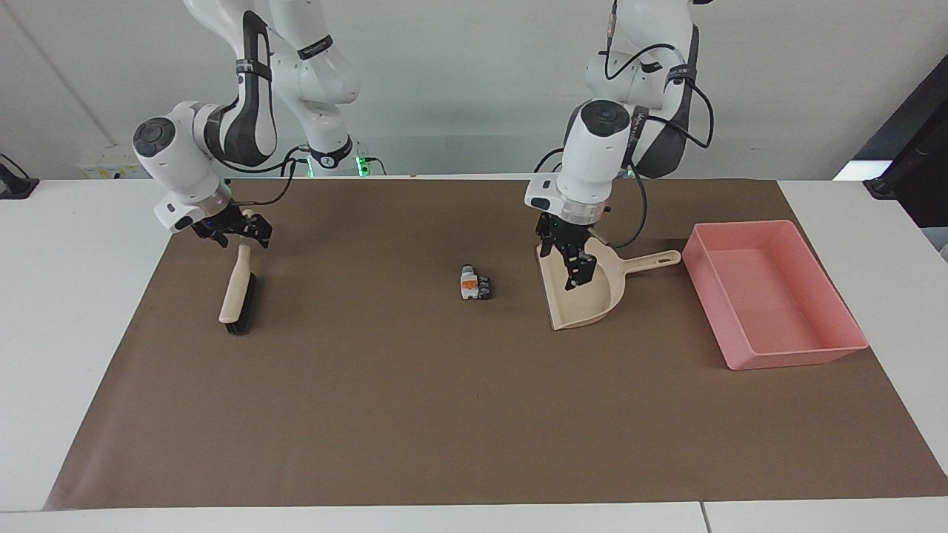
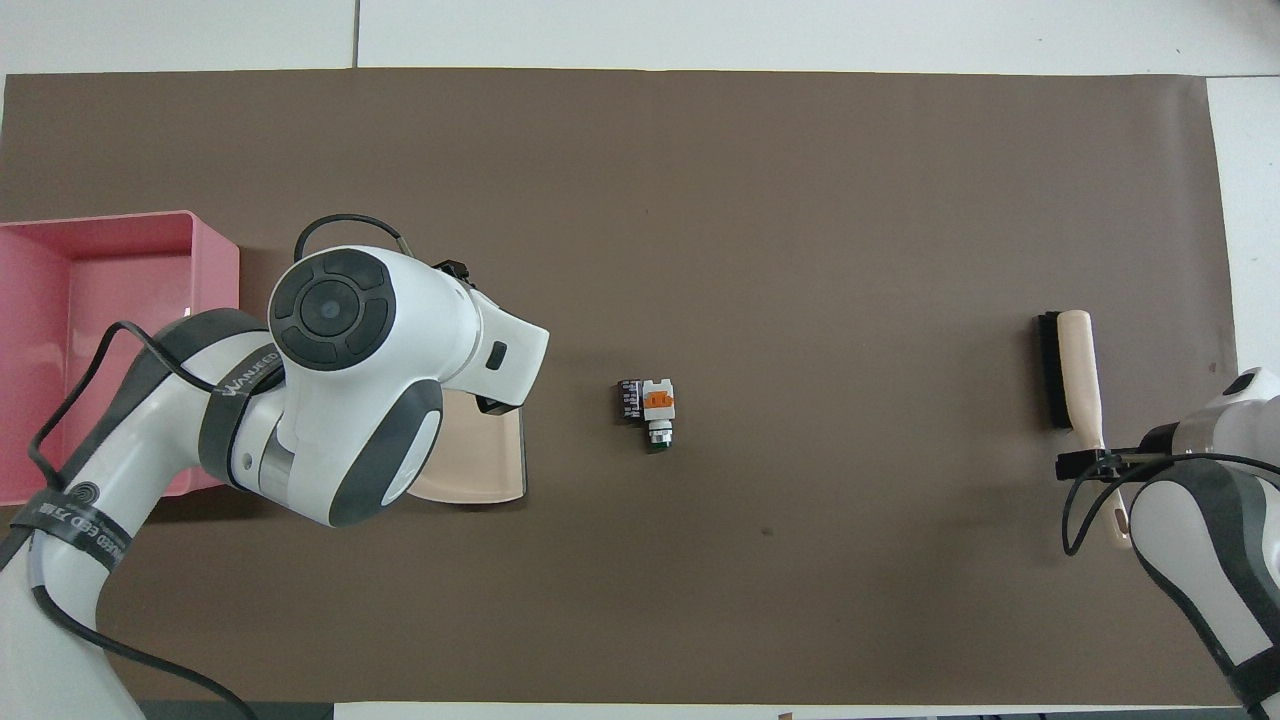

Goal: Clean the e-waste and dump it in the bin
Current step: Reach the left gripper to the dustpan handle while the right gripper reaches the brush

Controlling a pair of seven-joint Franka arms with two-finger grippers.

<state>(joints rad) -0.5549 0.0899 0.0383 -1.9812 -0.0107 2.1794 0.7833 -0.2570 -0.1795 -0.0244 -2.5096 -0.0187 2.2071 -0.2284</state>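
Facing the robots: e-waste (image 1: 475,283) lay mid-mat on the desk (image 1: 89,311), white-grey bit touching the black one. Left gripper (image 1: 576,268) hung over the dustpan (image 1: 581,292), jaws spread, nothing held. Bin (image 1: 770,296) sat beside the dustpan handle, twd the left arm's end. Right gripper (image 1: 235,231) hovered at the brush (image 1: 238,290) handle tip, jaws apart, no grip.

Overhead: left arm hid most of the dustpan (image 2: 490,470); bin (image 2: 60,260) partly covered. E-waste (image 2: 645,407) lay btwn dustpan and brush (image 2: 1070,372). Right gripper (image 2: 1092,464) was over the brush handle.
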